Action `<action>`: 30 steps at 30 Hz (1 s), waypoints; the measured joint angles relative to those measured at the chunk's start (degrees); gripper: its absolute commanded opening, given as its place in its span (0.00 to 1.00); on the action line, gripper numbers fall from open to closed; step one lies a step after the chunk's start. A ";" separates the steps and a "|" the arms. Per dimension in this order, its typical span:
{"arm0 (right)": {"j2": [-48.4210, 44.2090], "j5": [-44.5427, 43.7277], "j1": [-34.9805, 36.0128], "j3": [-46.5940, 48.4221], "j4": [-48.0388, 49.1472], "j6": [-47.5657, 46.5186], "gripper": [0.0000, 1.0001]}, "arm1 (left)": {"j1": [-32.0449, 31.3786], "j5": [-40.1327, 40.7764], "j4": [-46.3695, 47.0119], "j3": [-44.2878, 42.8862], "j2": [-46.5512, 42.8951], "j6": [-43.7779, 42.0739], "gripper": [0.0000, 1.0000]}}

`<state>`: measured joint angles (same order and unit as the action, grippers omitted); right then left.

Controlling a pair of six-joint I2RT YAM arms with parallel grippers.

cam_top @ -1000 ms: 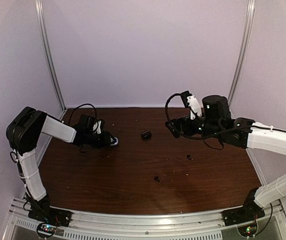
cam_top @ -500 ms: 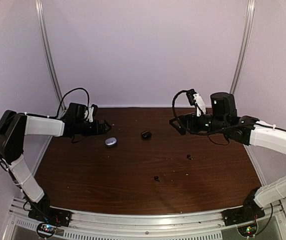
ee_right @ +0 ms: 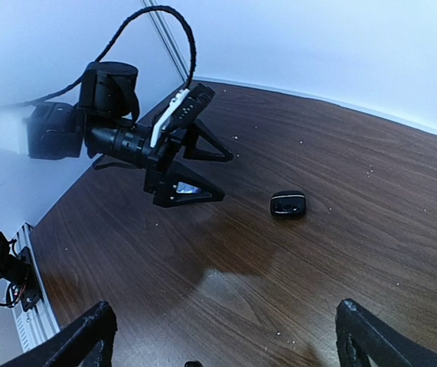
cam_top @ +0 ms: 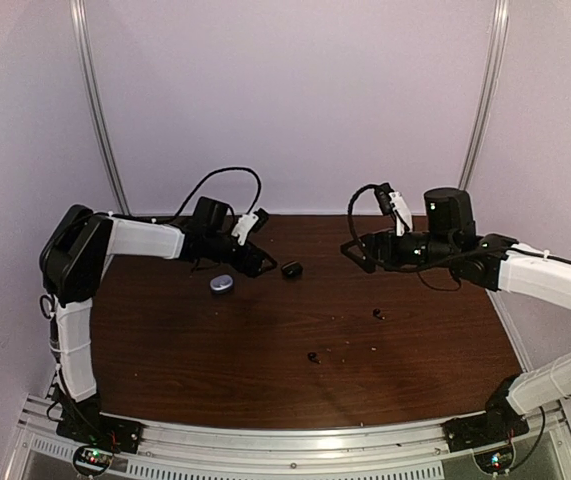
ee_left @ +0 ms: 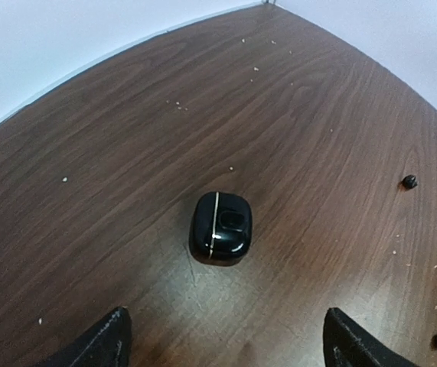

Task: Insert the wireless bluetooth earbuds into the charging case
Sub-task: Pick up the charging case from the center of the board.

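1. The left gripper (cam_top: 261,266) stands with its jaws wide apart and holds nothing.
2. A second ago it was clamped on the silver case (cam_top: 222,284). It has since let go, drawn back, and swung round toward the black case (cam_top: 291,269).
3. The silver case now lies on the table (cam_top: 265,340) just beside and behind the left gripper, not touching it.
4. The black case lies near, straight ahead of the left gripper. In the wrist view it sits in line with the gap between the two fingers. It looks shut, with a thin pale seam across its top.
5. Two black buds (cam_top: 378,314) (cam_top: 313,356) lie loose on the table. Both are off to the left gripper's right and well apart from it and from both cases.
6. The right gripper (cam_top: 353,250) hovers above the table, jaws fully spread and empty. It faces the left gripper, with the black case between them, and has barely moved.
7. No pale ones show. I cannot tell whether they sit inside the silver case.
8. My reading is that the silver case is finished with and work is turning to the black one. That case likely needs opening before either black bud goes in, and both buds have yet to be picked up.
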<state>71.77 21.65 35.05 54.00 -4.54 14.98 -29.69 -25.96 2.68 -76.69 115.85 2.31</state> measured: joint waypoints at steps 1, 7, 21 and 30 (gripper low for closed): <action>0.00 0.24 -0.13 -0.15 -0.02 0.00 1.00 | -0.37 0.17 -1.29 -2.16 1.90 -1.49 0.86; -0.17 1.20 -0.94 -0.83 -0.11 0.00 1.00 | -1.51 0.92 -8.20 -12.04 10.73 -6.40 0.80; -0.24 3.04 -2.91 -0.83 -0.50 -0.28 1.00 | -4.20 2.89 -17.99 -27.21 22.23 -12.26 0.61; -0.24 3.58 -3.48 -0.83 -0.57 -0.35 1.00 | -5.53 3.28 -19.08 -33.66 26.27 -13.57 0.42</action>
<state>71.53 25.23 31.57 53.17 -5.10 14.63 -35.22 -22.68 -16.40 -110.34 142.12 -11.27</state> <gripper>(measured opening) 0.997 0.494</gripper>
